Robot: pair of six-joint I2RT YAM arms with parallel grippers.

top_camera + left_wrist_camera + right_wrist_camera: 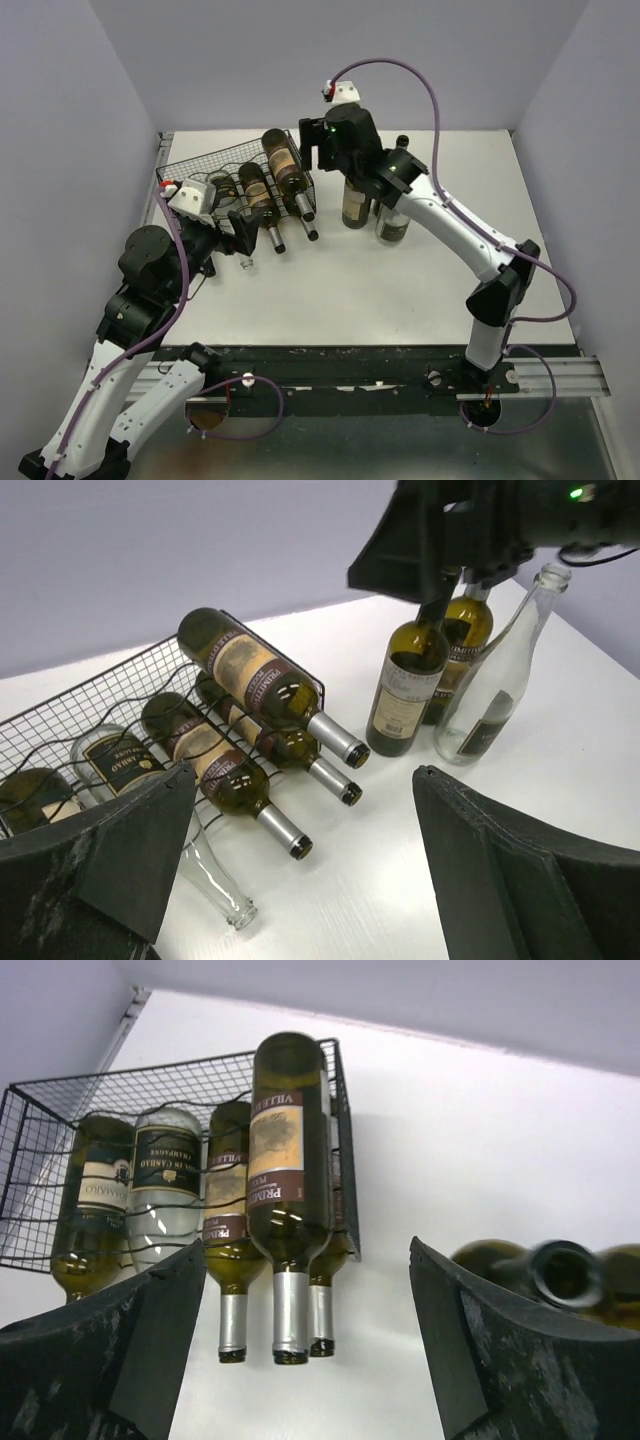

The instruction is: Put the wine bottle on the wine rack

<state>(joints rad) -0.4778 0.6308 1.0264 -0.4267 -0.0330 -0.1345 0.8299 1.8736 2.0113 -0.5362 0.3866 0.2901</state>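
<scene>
The black wire wine rack (200, 165) stands at the back left of the table and holds several lying bottles, necks pointing to the front. A dark wine bottle (285, 168) with a tan and maroon label lies on top of two others at the rack's right end (288, 1150) (255, 675). My right gripper (312, 148) hangs open just right of that bottle's base, touching nothing (308, 1250). In front of the rack (90, 695), my left gripper (243, 228) is open and empty (305, 780).
Three bottles stand upright right of the rack, under my right arm: a dark green one (405, 695), a second dark one (470, 630) and a clear one (495, 695). A clear bottle's neck (215, 880) juts out of the rack's front.
</scene>
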